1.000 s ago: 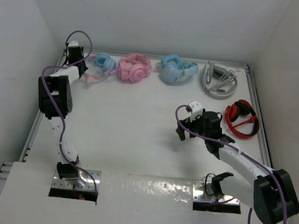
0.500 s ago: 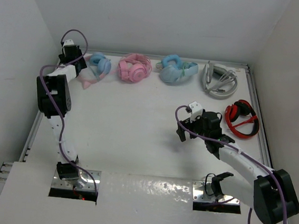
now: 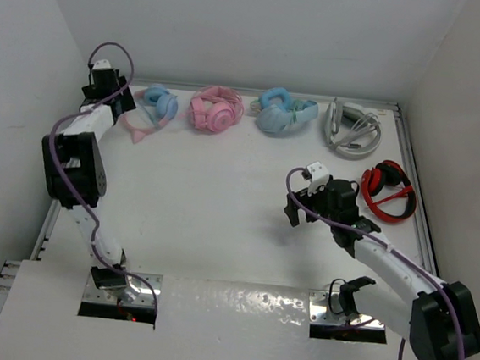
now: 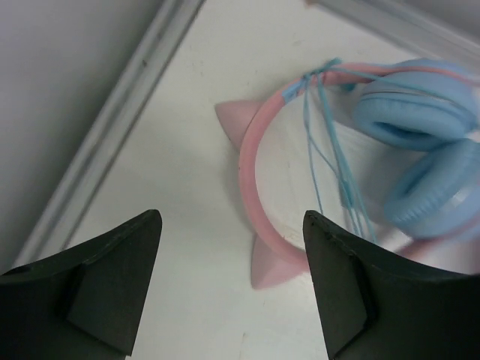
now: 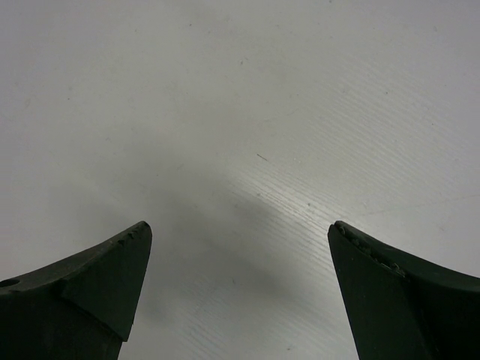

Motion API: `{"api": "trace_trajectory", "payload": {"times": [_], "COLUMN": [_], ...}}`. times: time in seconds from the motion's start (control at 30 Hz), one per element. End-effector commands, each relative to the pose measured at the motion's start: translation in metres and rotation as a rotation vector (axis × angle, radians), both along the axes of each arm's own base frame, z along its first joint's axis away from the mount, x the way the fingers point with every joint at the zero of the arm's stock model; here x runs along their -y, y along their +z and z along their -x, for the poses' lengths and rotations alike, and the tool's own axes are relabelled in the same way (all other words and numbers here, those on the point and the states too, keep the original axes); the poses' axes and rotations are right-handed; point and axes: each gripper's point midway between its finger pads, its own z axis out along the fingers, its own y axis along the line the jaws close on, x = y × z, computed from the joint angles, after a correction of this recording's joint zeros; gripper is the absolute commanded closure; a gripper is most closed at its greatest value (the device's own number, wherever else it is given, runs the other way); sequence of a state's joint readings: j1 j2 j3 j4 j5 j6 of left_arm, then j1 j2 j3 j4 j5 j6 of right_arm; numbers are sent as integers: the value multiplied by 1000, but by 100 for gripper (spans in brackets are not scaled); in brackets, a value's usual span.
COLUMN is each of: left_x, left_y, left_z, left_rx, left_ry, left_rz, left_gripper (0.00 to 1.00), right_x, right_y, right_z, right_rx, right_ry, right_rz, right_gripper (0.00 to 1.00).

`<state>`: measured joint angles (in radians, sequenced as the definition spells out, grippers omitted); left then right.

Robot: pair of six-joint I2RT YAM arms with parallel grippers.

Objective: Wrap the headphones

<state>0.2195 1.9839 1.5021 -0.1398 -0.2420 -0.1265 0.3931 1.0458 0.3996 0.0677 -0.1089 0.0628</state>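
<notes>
Left end effector (image 4: pixel 230 221) backed off the headphones (image 4: pixel 251 161) toward the table rail (image 4: pixel 120 127).

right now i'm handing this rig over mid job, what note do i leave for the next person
Left pincer: open, empty, just short of the headphones at the far left corner of the table.
Right pincer: open, empty, over bare table, mid right.
Cable: wrapped round the pink headband, strands lying beside the blue ear cups.
Done: nothing gripped, cable wrapped round the headband.
Left to do: only draw the arms back.
</notes>
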Motion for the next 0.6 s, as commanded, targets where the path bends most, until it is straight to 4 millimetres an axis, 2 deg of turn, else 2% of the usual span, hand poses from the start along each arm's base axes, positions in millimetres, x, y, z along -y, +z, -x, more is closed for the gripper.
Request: {"api": "trace_trajectory", "payload": {"times": [0.0, 0.03, 0.07, 0.1, 0.13, 0.17, 0.2, 0.23, 0.27, 0.3, 0.33, 0.37, 0.4, 0.43, 0.47, 0.5, 0.53, 0.57], "left_x": [3, 8, 13, 24, 28, 30, 31, 31, 30, 32, 33, 36, 36, 35, 36, 34, 36, 35], "left_y": [75, 100, 98, 74, 86, 80, 53, 57, 49, 25, 28, 6, 11, 8, -10, 3, -17, 3], "left_z": [36, 51, 62, 81, 95, 108, 129, 141, 153, 171, 180, 197, 202, 208, 223, 224, 238, 236], "left_rx": [125, 143, 123, 47, 41, 9, -69, -76, -106, -160, -152, -196, -169, -164, -189, -112, -131, -34], "left_ry": [-56, -121, -165, -228, -272, -284, -287, -298, -295, -304, -312, -321, -322, -314, -303, -276, -267, -244], "left_rz": [-74, -145, -161, -147, -196, -203, -196, -230, -243, -238, -267, -261, -290, -299, -298, -333, -330, -366], "left_gripper": [27, 27, 27, 27, 28, 27, 27, 28, 29, 29, 29, 29, 30, 30, 31, 31, 31, 32], "right_x": [4, 3, 3, 4, 7, 10, 11, 20, 24, 27, 32, 34, 38, 40, 42, 46, 46, 48], "right_y": [20, 20, 18, 18, 11, 15, 13, 5, 9, 7, 0, 5, -5, -6, -5, -14, -10, -8], "right_z": [-12, -9, -7, -4, 1, 2, 6, 10, 12, 15, 19, 21, 29, 32, 36, 41, 41, 46], "right_rx": [5, -12, -20, -30, -42, -25, -38, -40, -18, -24, -26, -6, -36, -40, -35, -46, -34, -34], "right_ry": [-129, -152, -159, -178, -196, -215, -240, -282, -301, -327, -352, -361, -383, -393, -401, -420, -431, -429], "right_rz": [-72, -98, -110, -128, -129, -146, -172, -157, -171, -182, -178, -199, -193, -196, -204, -202, -221, -224], "right_gripper": [1, 1, 1, 1, 1, 1, 1, 1, 1, 1, 1, 1, 1, 1, 1, 1, 1, 1]}}
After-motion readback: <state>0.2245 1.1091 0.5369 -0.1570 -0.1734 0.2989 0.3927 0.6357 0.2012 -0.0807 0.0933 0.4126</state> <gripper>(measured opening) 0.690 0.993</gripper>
